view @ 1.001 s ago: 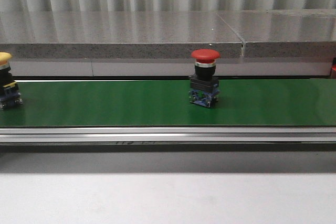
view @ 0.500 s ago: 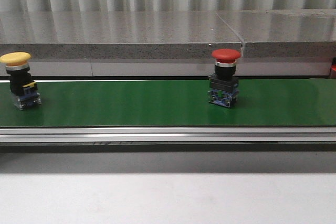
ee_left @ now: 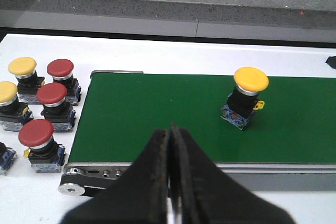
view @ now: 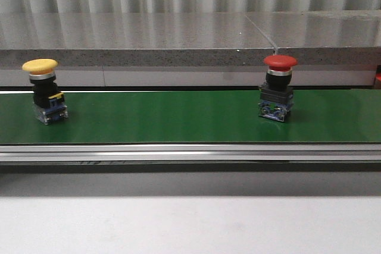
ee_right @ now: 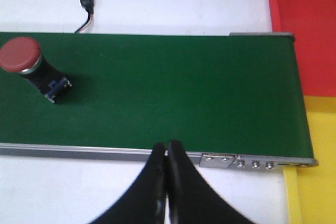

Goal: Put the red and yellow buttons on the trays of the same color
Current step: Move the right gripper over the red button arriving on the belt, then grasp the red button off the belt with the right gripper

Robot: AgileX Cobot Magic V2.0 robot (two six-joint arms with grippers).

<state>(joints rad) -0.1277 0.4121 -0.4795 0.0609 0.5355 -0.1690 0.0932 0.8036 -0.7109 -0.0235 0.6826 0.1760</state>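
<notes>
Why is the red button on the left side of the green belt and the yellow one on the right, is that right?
Not quite. The front view shows them swapped: the yellow button stands toward the left of the green belt and the red button toward the right. Both do stand on the belt.

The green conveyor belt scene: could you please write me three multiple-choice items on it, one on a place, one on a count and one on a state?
1. Where does the red button stand on the green belt in the front view?
A. right of the yellow button
B. left of it
C. touching it

2. How many red-capped buttons sit off the belt in the left wrist view?
A. one
B. three
C. five

3. How are the left gripper and right gripper?
A. both open
B. both shut, holding nothing
C. each gripping a button

Answers: 1 A, red stands far to the right; 2 B, three red caps beside the belt's end; 3 B, fingers meet with nothing between.
</notes>
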